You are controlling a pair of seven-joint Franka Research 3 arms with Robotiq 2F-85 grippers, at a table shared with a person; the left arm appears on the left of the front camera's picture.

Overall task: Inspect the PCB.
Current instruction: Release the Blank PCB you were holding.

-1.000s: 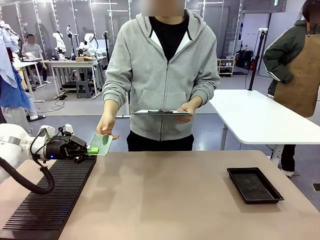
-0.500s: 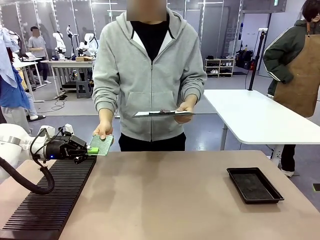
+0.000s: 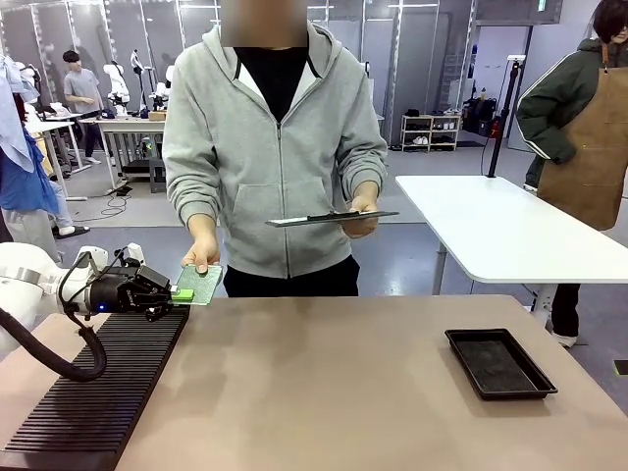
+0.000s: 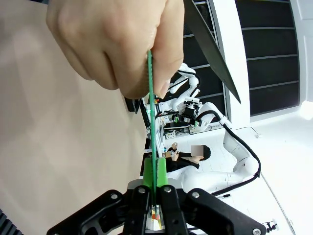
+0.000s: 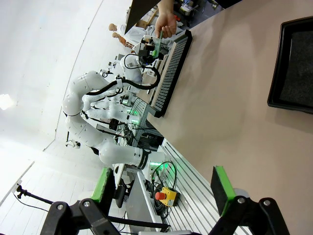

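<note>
PCB [image 3: 199, 285]: clamped by one edge in left tool [image 3: 177, 294], far edge pinched by person's hand [image 3: 201, 257]; right tool [image 5: 161, 188] spread wide, empty. Handover judged in progress; inspection not yet done.

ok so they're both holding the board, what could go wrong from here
1. The left gripper is shut on one edge of the PCB while the person's hand pinches the far edge; a pull before the other lets go could flex the thin board.
2. The person's other hand holds a clipboard, so after release only a one-hand edge pinch would keep the board from dropping.
</note>
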